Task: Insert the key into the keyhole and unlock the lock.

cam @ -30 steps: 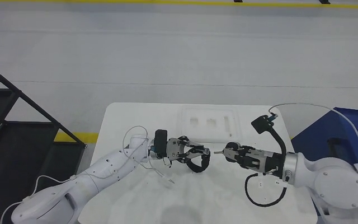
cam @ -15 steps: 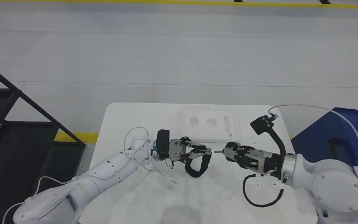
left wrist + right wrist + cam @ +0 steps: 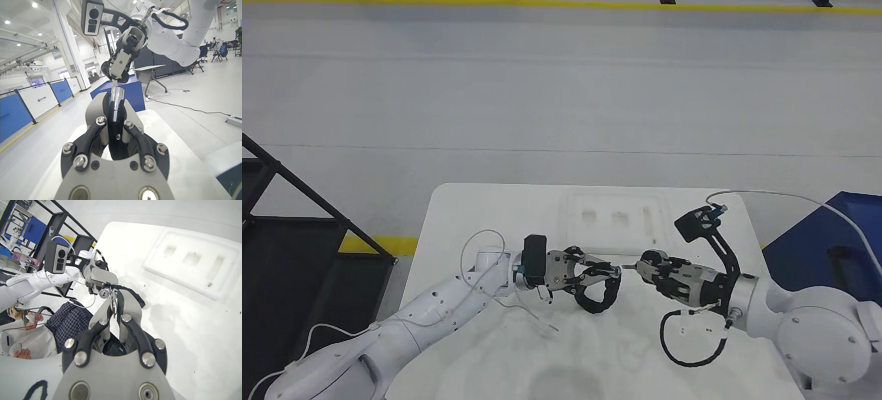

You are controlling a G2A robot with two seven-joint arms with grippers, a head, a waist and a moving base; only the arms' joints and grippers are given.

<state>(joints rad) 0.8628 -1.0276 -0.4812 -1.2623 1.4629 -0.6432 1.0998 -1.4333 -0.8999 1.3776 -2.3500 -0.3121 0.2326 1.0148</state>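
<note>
My left gripper is shut on the lock, a chrome cylinder on a black cable, held above the table's middle. The cylinder's free end points at the other arm. My right gripper is shut on the key, whose blade reaches the rim of the cylinder's end. In the right wrist view the cylinder's round face with the keyhole sits uncovered just past the key's tip. From above, the key bridges the small gap between the two grippers, with the right gripper close by.
The lock's black cable loop hangs under the left gripper. A white foam tray with several recesses lies at the table's back. A black rack stands left of the table and a blue crate stands to the right.
The right gripper with the key has moved left toward the lock, closing the gap to the cylinder's end. The left gripper shifted slightly and the cable loop swung a little.
</note>
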